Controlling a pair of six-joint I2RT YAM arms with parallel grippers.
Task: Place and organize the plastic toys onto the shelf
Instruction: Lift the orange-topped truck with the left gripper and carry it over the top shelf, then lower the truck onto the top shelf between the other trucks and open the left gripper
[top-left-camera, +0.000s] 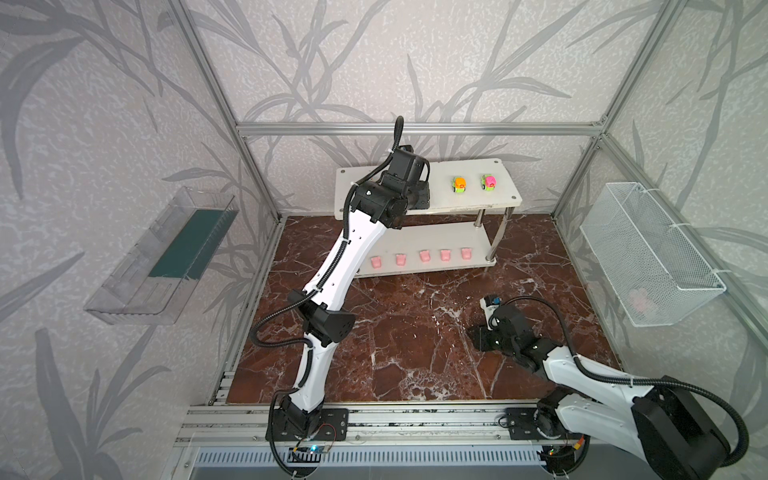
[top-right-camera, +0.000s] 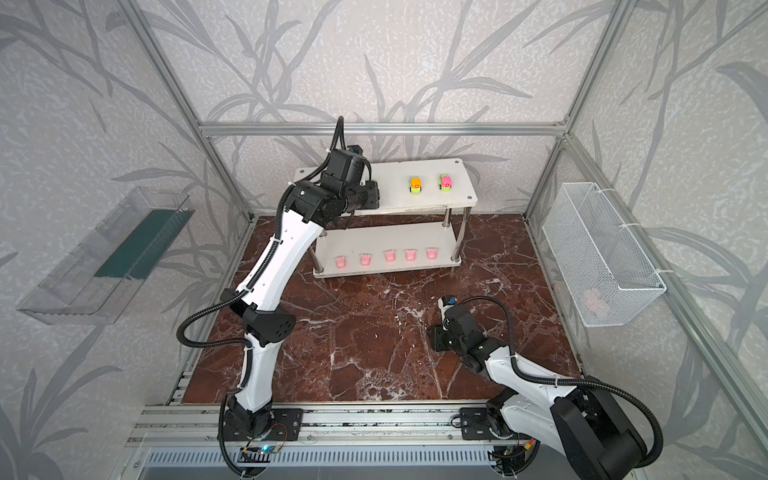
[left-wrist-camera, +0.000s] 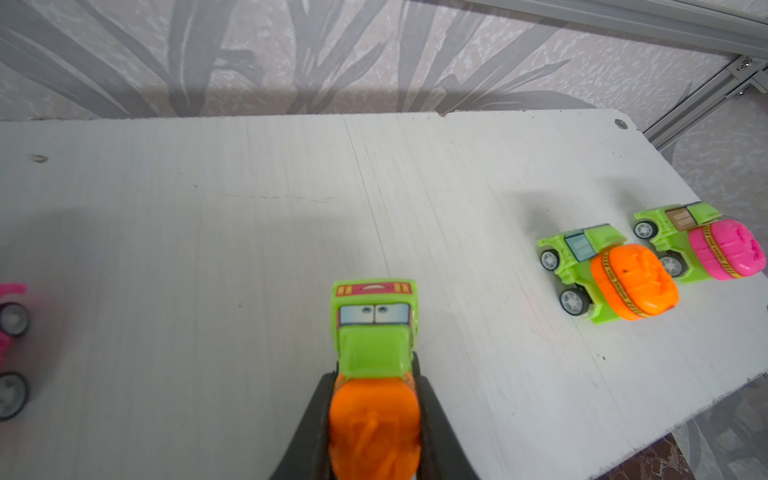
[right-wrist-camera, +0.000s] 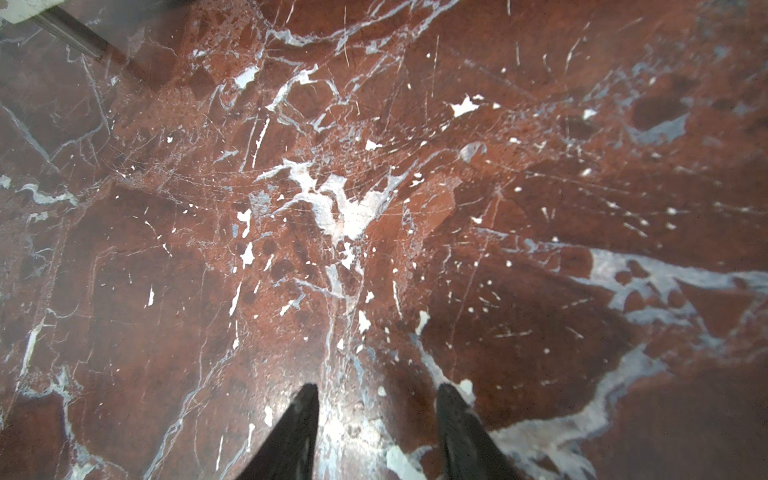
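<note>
The white two-tier shelf (top-left-camera: 469, 203) (top-right-camera: 415, 166) stands against the back wall. Several pale pink cups (top-left-camera: 424, 255) (top-right-camera: 390, 256) sit in a row on its lower board. On the top board's right half stand a green car with an orange drum (top-left-camera: 459, 184) (left-wrist-camera: 615, 278) and a green car with a pink drum (top-left-camera: 488, 182) (left-wrist-camera: 715, 249). My left gripper (left-wrist-camera: 376, 374) hovers over the top board's left half, shut on another green and orange car (left-wrist-camera: 372, 320). A pink car (left-wrist-camera: 10, 332) shows at the edge of the left wrist view. My right gripper (right-wrist-camera: 376, 395) is open and empty above the floor.
The floor is red-brown marble (top-left-camera: 415, 332). A clear plastic tray (top-left-camera: 166, 253) hangs on the left wall. A white wire basket (top-left-camera: 648, 253) on the right wall holds something pink (top-left-camera: 640, 299). Chrome posts (top-left-camera: 494, 237) carry the shelf's boards.
</note>
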